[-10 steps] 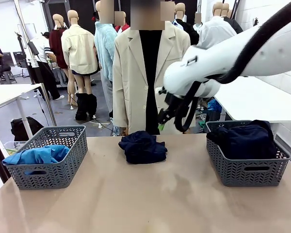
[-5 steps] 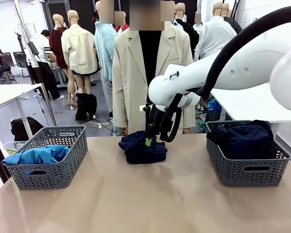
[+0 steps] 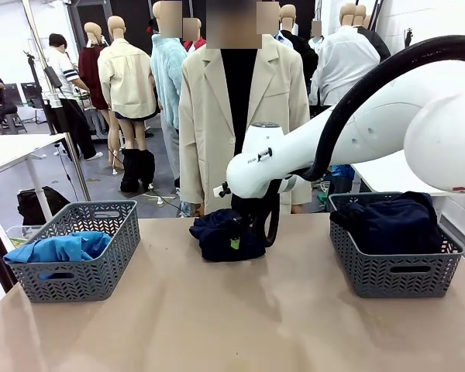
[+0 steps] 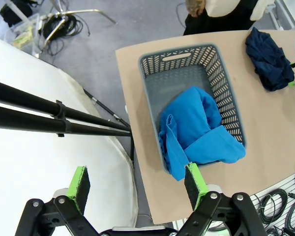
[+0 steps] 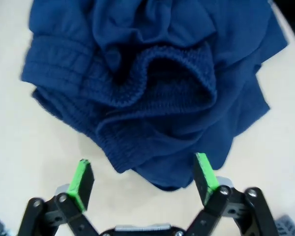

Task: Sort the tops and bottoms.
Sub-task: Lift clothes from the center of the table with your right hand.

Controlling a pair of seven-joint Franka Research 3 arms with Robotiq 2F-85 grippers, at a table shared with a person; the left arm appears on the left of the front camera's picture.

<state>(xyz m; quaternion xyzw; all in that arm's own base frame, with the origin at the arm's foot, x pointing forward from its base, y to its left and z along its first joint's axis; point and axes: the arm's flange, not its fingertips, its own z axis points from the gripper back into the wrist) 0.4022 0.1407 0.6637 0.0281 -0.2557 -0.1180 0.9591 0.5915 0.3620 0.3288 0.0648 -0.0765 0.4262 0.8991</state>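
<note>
The crumpled dark navy ribbed-waist trousers [image 5: 152, 83] lie on the beige tabletop [image 3: 240, 318], directly under the right claw [image 5: 143, 178], whose fingers are spread wide. The left claw [image 4: 136, 183] is spread too, above the bright blue knit top [image 4: 196, 130] in the grey woven basket [image 4: 152, 88].

robot lab with garment-sorting tables [image 3: 217, 310]

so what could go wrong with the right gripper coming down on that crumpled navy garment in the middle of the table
The right gripper is open over the near edge of the crumpled dark navy garment, so it may pinch just one loose fold and leave the rest trailing. Carried to the grey woven plastic basket on the right, already heaped with dark clothes, it could drape over the rim.
</note>
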